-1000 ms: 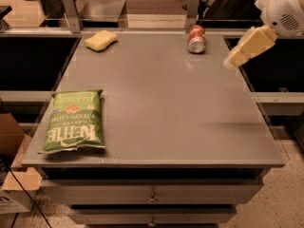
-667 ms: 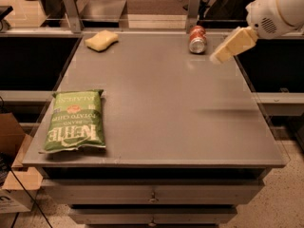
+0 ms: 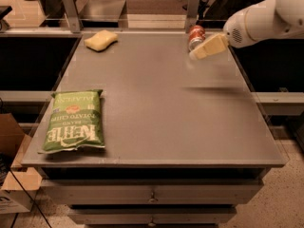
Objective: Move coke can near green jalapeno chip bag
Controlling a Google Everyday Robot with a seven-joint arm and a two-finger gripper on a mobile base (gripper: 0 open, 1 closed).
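Grey worktop (image 3: 166, 122), drawers under the front edge. White arm (image 3: 266, 15) comes in from the upper right, above the far-right corner.

green jalapeno chip bag (image 3: 73, 122): flat on the worktop at the front-left corner, white lettering upside down from this view, lighter green band at the far end.

Yellow sponge (image 3: 100, 40): far-left area, well apart from the bag.

hand (image 3: 200, 51): tan, pointing down-left, hanging over the far-right part of the worktop, with its shadow on the surface nearer the camera. Its tip sits just below the can in this view. Contact: can't tell. Wide or narrow: can't tell either. Holding something: no, nothing.

coke can (image 3: 195, 33): on the worktop by the far edge, right of centre, just in front of the metal post. It is well apart from the bag, which lies at roughly the opposite corner.
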